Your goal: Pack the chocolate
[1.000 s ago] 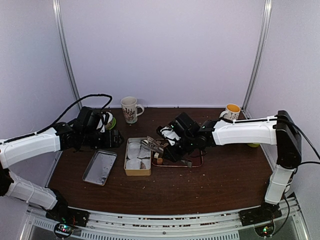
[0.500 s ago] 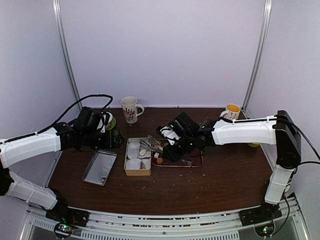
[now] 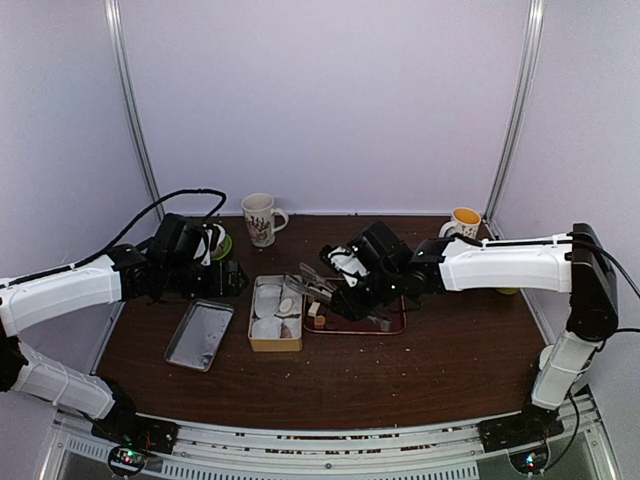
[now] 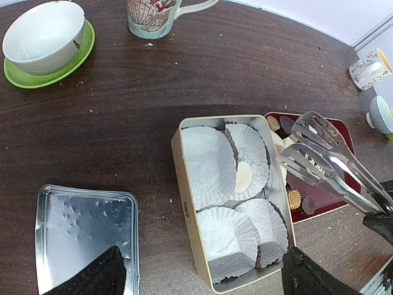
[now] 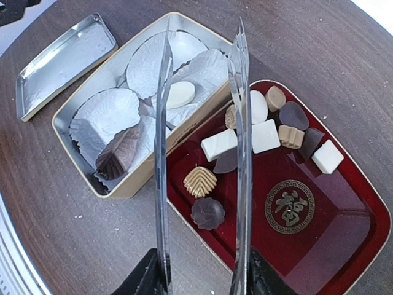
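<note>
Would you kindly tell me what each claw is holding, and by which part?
The right claw grips the metal tongs by their handle end; left claw, open, holds nothing.

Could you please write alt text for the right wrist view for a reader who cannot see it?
Open tongs held by the right gripper reach over a tin and the red tray beside it. Paper cups fill the tin, one holding a white chocolate, the others empty; about a dozen chocolates lie on the tray.

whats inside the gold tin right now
White pleated paper cups fill the tin. One holds a white oval chocolate, the others nothing. The cups cover the tin's floor, so anything beneath them is hidden.
</note>
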### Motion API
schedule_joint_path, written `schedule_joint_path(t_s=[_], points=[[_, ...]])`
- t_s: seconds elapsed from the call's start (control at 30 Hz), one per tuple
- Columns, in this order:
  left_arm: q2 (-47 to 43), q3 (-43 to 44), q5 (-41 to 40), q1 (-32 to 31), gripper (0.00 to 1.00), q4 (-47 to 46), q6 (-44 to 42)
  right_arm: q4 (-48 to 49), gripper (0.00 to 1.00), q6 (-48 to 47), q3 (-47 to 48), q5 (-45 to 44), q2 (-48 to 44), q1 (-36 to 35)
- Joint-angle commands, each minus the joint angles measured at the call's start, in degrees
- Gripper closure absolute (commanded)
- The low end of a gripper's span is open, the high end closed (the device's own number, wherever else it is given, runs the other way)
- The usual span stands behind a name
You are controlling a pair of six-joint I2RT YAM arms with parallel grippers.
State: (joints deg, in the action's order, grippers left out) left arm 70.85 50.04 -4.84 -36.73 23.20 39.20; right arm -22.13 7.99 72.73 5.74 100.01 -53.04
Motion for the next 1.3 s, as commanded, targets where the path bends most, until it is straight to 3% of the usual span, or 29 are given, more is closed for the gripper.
schedule_joint_path(t_s=[0.0,0.6,1.27], points=[[0.2,0.3,1.0,0.4,0.09,-0.9,-1.3,1.0,0.57,0.9,-3.3,-0.9,-5.4,-0.3],[0.5,0.4,1.8,0.4,0.1,-1.3,-1.7,-17.2,0.56,1.1,-12.4,-1.2,-16.0,-0.3],[-1.1,0.4,0.9,0.4,0.11,-0.4,-1.7,-17.7,0.56,-0.2,-8.2,1.4,-11.5,-0.4]])
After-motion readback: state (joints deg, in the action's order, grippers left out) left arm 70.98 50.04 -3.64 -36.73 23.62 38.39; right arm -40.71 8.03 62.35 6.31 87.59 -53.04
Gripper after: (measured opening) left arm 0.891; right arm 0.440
